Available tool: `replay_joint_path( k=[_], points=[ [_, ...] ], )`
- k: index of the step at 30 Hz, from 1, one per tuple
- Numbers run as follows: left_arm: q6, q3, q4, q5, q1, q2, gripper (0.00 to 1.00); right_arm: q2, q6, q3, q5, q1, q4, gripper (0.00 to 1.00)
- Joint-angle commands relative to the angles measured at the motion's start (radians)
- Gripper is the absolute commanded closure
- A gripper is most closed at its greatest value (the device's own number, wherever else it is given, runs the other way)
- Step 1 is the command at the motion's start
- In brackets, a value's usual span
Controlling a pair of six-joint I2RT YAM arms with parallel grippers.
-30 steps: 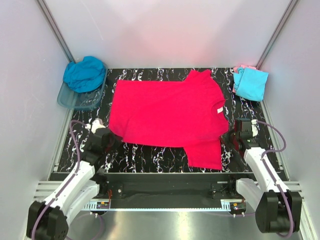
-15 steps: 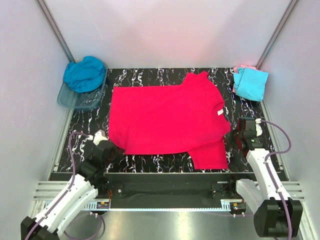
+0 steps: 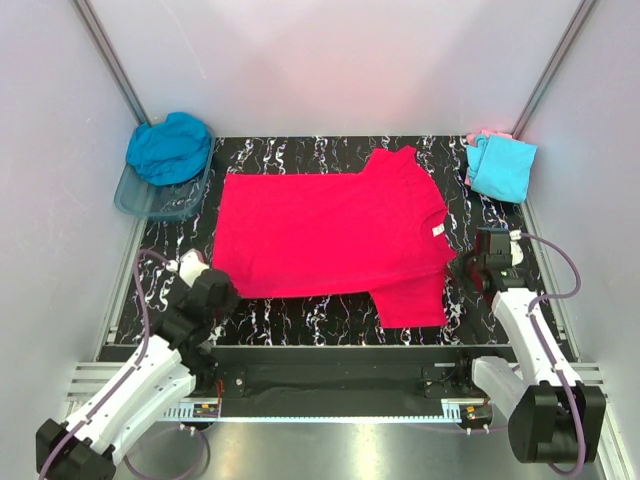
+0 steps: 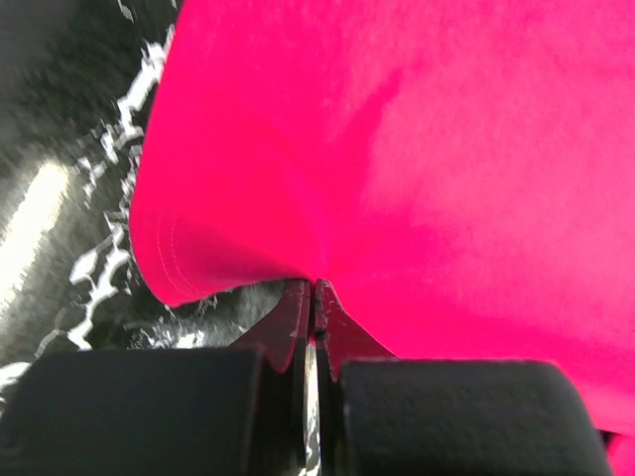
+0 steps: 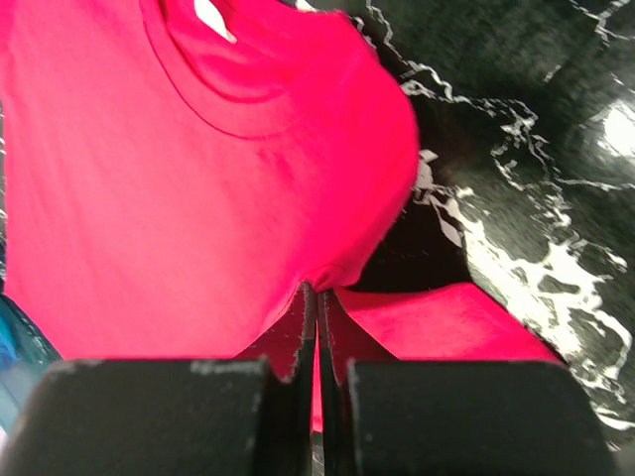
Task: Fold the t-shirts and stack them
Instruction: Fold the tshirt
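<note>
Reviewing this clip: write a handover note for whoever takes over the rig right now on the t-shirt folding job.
Grip: the left claw is shut on the near-left hem corner of the pink-red t-shirt. The right claw is shut on that shirt's edge by the collar, beside the near sleeve.
Things: the pink-red t-shirt lies spread on the table. The teal-blue t-shirt is bunched in the plastic tub, far left. The light cyan t-shirt looks folded on the pale pink t-shirt, far right.
Done: apparently two shirts stacked, one laid out.
Left: fold and stack the pink-red, then the teal-blue.
</note>
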Motion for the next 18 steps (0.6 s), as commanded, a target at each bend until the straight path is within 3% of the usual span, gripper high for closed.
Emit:
replay_joint_path(
  k=[1, 18],
  points=[
    [0.067, 0.078, 0.066, -0.126, -0.002, 0.052, 1.00, 0.018, 0.024, 0.041, 0.027, -0.006, 0.093, 1.00],
    [0.176, 0.201, 0.222, -0.222, -0.001, 0.274, 1.00, 0.224, 0.082, 0.161, 0.052, -0.007, 0.225, 1.00]
  ],
)
